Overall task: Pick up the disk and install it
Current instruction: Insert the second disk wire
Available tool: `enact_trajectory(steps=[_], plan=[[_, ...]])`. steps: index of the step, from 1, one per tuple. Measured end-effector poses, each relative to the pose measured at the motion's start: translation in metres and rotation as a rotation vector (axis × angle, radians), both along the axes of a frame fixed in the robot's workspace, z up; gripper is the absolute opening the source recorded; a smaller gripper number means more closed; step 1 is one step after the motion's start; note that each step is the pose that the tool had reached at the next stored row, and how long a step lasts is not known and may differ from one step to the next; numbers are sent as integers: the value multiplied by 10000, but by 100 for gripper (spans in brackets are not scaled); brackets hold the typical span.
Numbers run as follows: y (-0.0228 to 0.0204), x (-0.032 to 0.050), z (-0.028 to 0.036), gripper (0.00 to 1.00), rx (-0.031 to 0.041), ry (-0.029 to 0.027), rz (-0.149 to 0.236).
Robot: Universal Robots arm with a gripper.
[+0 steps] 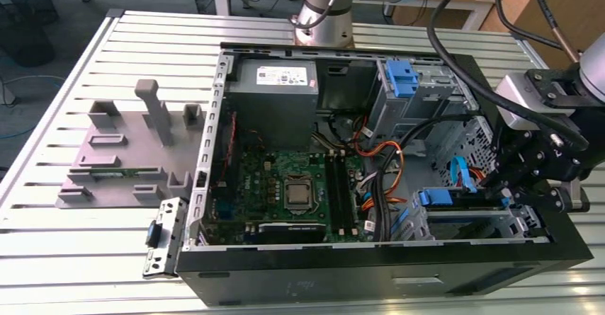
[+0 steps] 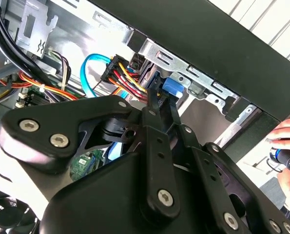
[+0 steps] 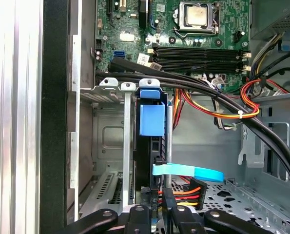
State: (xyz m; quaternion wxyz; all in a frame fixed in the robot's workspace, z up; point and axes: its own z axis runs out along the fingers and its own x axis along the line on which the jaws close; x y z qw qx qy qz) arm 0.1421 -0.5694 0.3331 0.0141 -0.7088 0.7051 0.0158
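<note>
The slatted metal table carries an open black computer case lying on its side, its green motherboard bare to the exterior view. At about ten o'clock from the case stands a grey moulded fixture of posts and slots. At about ten o'clock inside the case sits the boxy grey power supply.

The disk stands on edge in the perforated steel drive cage at the case's four o'clock corner. The first wrist view shows its blue plastic rail tab on top, with a flat light-blue data cable and a bundle of red, yellow and orange power wires running to it.

The black hand reaches in at the disk; in the second wrist view its slim fingers appear drawn together at the connector beside the blue tab, though I cannot tell whether they grip anything. That view also catches a person's hand at three o'clock outside the case.
</note>
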Motion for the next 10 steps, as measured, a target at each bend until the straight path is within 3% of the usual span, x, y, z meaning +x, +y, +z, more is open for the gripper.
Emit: enact_trajectory(steps=[2, 3, 10], plan=[[0, 0, 1, 22, -4, 0, 0], [0, 0, 1, 17, -3, 0, 0], [0, 0, 2, 17, -1, 0, 0]])
